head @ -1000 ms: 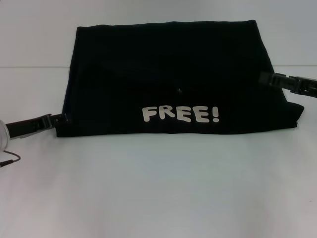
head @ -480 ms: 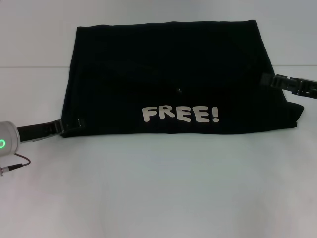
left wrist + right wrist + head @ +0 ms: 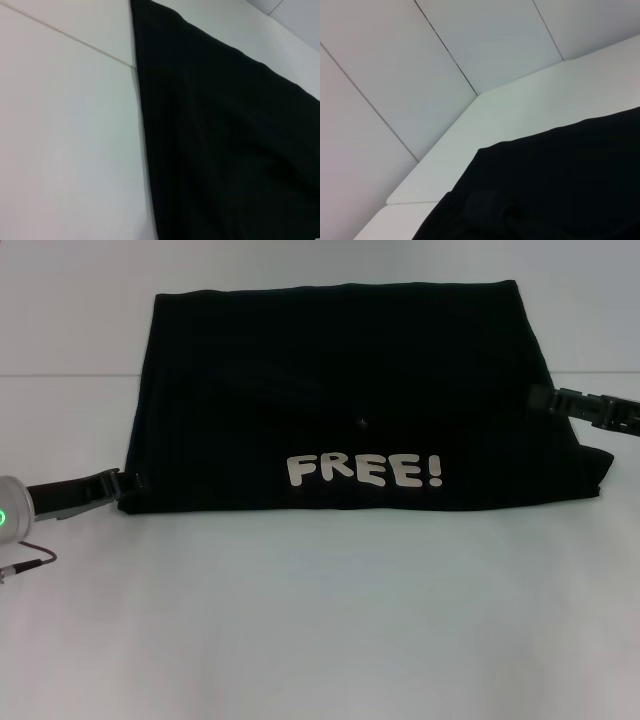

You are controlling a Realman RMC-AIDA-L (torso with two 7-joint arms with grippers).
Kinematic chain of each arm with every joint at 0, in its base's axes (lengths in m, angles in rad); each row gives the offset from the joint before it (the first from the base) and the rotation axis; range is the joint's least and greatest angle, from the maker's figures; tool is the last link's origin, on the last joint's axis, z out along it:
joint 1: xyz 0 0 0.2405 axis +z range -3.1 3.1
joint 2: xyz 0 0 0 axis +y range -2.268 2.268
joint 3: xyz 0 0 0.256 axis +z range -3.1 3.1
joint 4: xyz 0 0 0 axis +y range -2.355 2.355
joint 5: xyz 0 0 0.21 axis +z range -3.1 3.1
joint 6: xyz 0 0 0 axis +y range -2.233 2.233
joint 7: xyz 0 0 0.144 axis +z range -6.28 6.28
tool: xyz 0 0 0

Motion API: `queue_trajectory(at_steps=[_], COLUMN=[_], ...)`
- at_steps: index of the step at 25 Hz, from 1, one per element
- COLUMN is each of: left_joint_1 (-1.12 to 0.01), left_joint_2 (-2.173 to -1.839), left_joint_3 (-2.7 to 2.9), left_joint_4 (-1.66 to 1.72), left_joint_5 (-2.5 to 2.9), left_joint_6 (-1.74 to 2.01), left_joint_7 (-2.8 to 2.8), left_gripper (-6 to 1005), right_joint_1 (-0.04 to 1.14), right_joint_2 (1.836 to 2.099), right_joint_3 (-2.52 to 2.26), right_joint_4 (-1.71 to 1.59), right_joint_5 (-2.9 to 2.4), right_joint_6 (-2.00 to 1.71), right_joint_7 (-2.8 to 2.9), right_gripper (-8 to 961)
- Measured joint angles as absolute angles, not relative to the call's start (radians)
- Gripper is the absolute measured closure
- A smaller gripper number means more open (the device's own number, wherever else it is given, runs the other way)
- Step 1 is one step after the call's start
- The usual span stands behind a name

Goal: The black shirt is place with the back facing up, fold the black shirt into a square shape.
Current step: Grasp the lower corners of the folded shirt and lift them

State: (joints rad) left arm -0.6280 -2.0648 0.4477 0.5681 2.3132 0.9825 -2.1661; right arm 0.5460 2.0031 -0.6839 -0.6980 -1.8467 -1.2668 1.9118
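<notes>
The black shirt (image 3: 350,400) lies folded at the white desk's (image 3: 320,620) twelve o'clock, left end effector (image 3: 125,483) at its eight o'clock corner, right end effector (image 3: 540,398) at three o'clock, grips indiscernible.

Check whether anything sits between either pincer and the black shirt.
Nothing visible does. The left pincer is at the near left corner of the black shirt, and the right pincer at its right edge, on a bare white table.

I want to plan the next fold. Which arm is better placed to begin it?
Probably the left. The left tool sits at the near left corner of the shirt, ready to grip there. The right tool only hovers above the middle of the right edge.
</notes>
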Motion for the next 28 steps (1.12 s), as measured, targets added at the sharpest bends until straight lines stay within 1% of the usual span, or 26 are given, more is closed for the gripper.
queue_trajectory(at_steps=[3, 5, 8, 10, 11, 13, 16, 18, 19, 21, 23, 28], left_joint_1=[-0.63, -0.63, -0.631, -0.631, -0.635, -0.644, -0.66, -0.673, -0.678, -0.687, -0.696, -0.706], left_joint_2=[-2.065, -2.065, -2.063, -2.058, -2.053, -2.043, -2.034, -2.031, -2.03, -2.029, -2.028, -2.025], left_joint_3=[0.448, 0.448, 0.449, 0.447, 0.443, 0.439, 0.438, 0.44, 0.443, 0.446, 0.447, 0.446], left_joint_4=[0.567, 0.567, 0.566, 0.569, 0.571, 0.574, 0.576, 0.576, 0.575, 0.571, 0.569, 0.568], left_joint_5=[2.324, 2.327, 2.329, 2.33, 2.33, 2.33, 2.33, 2.33, 2.33, 2.33, 2.33, 2.329], left_joint_6=[0.98, 0.979, 0.987, 1.012, 1.033, 1.066, 1.092, 1.097, 1.097, 1.098, 1.098, 1.098], left_joint_7=[-2.169, -2.173, -2.195, -2.222, -2.241, -2.271, -2.305, -2.319, -2.321, -2.323, -2.323, -2.324], left_gripper=[553, 787, 871, 927, 955, 955, 955, 955, 955, 955, 954, 954], right_joint_1=[0.545, 0.545, 0.544, 0.543, 0.543, 0.547, 0.565, 0.575, 0.578, 0.58, 0.584, 0.605], right_joint_2=[1.997, 1.993, 1.979, 1.962, 1.949, 1.918, 1.864, 1.837, 1.828, 1.822, 1.821, 1.837], right_joint_3=[-0.684, -0.684, -0.69, -0.693, -0.692, -0.689, -0.688, -0.687, -0.685, -0.678, -0.672, -0.686], right_joint_4=[-0.698, -0.698, -0.699, -0.705, -0.71, -0.717, -0.718, -0.715, -0.715, -0.72, -0.72, -0.682], right_joint_5=[-1.847, -1.85, -1.855, -1.881, -1.908, -1.978, -2.125, -2.206, -2.23, -2.267, -2.288, -2.295], right_joint_6=[-1.281, -1.289, -1.301, -1.308, -1.308, -1.309, -1.307, -1.306, -1.303, -1.298, -1.27, -1.169], right_joint_7=[1.92, 1.933, 1.962, 2.009, 2.045, 2.141, 2.307, 2.392, 2.421, 2.453, 2.464, 2.452], right_gripper=[180, 180, 179, 179, 178, 178, 177, 177, 177, 176, 176, 175])
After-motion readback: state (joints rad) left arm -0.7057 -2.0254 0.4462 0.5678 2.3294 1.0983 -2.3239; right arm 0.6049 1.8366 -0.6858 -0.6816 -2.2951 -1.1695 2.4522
